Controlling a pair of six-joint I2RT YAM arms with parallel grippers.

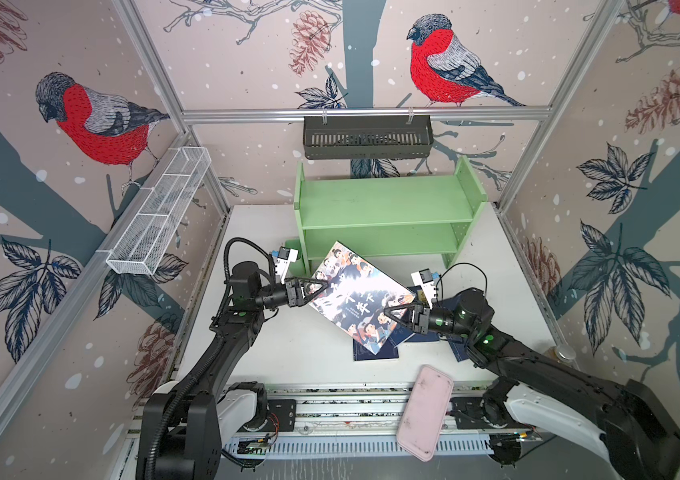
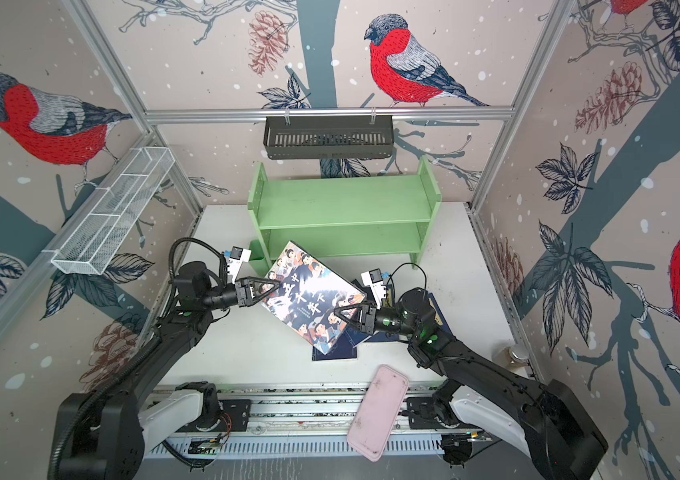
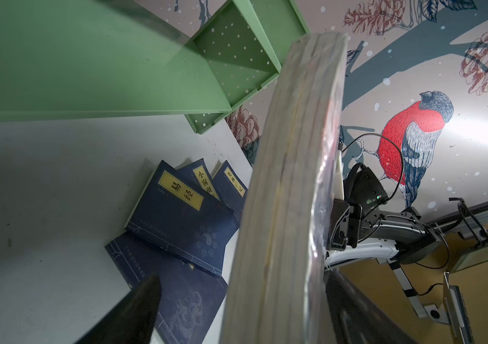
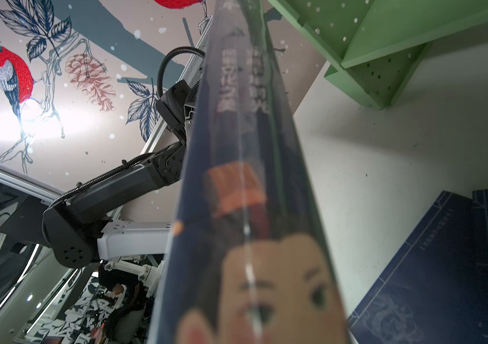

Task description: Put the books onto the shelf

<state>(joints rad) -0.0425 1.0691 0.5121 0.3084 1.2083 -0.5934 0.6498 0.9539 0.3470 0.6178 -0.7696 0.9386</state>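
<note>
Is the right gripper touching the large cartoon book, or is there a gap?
Touching. In both top views the right gripper has its jaws closed on an edge of the raised cartoon book.

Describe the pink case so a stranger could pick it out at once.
Start at the light green shelf at the back of the white table, then come straight to the table's front edge. There, right of centre, the pink flat case lies slanted over the metal rail. It is the only pink thing; the nearby paperbacks are navy.
</note>
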